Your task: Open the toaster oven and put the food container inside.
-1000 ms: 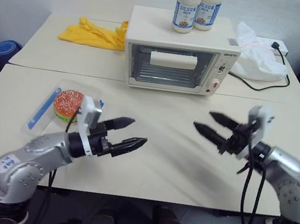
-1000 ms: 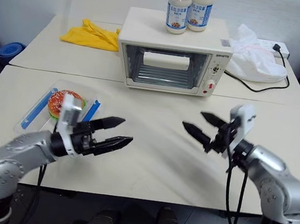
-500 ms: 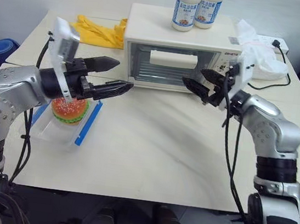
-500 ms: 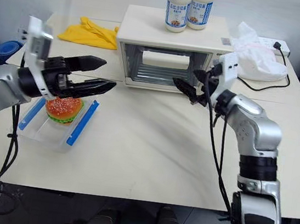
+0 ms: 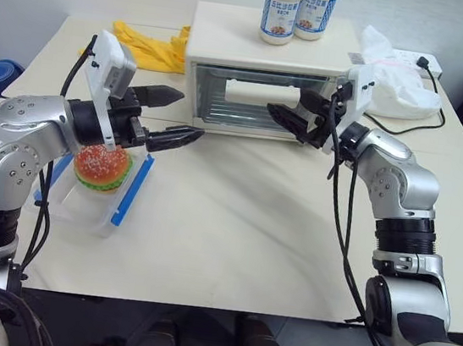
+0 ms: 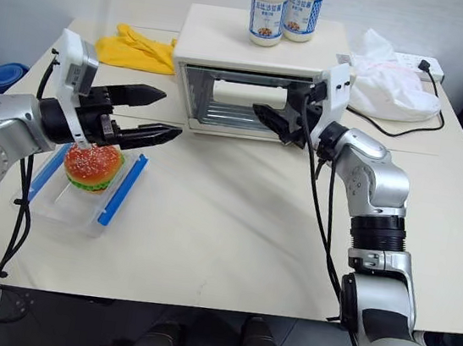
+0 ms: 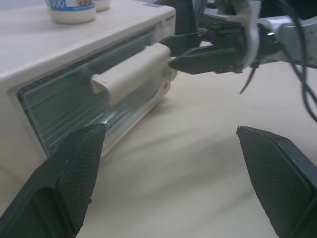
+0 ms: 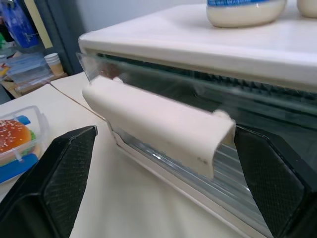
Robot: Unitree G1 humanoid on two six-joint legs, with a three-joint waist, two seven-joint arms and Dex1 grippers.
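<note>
We've got the toaster oven (image 5: pixel 266 75) at the back of the worktop (image 5: pixel 250 227) with its glass door slightly ajar. There's small writing at its top right corner, too tiny for us to read. Two jars (image 5: pixel 297 9) with blue-and-white labels sit on top, text unreadable. Our right hand (image 5: pixel 294 117) is spread wide right at the white handle (image 8: pixel 158 124). Our left hand (image 5: pixel 170 118) is spread too, hovering above the food container (image 5: pixel 98 181), which sits lidless with the burger at the worktop's left. A sticker on our left arm shows handwriting we can't make out.
</note>
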